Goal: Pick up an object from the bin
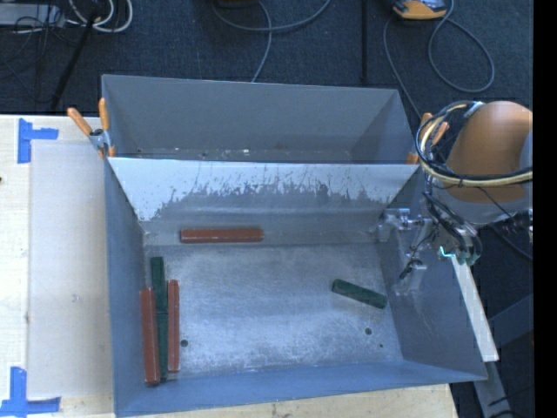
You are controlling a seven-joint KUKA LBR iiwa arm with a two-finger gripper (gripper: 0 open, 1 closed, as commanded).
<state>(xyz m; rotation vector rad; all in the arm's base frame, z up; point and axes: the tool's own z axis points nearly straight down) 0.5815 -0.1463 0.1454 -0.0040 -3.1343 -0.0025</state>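
The grey bin (261, 120) has the gripper (407, 266) low by its right wall; how wide it stands I cannot tell. A red-brown bar (221, 234) lies by the far wall. A dark green bar (157, 290) and two brown sticks (150, 338) lie together at the left, and a small dark green block (359, 293) lies just left of the gripper.

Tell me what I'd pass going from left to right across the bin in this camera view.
three sticks packed side by side → brown stick lying crosswise near the back → lone green stick → robot arm
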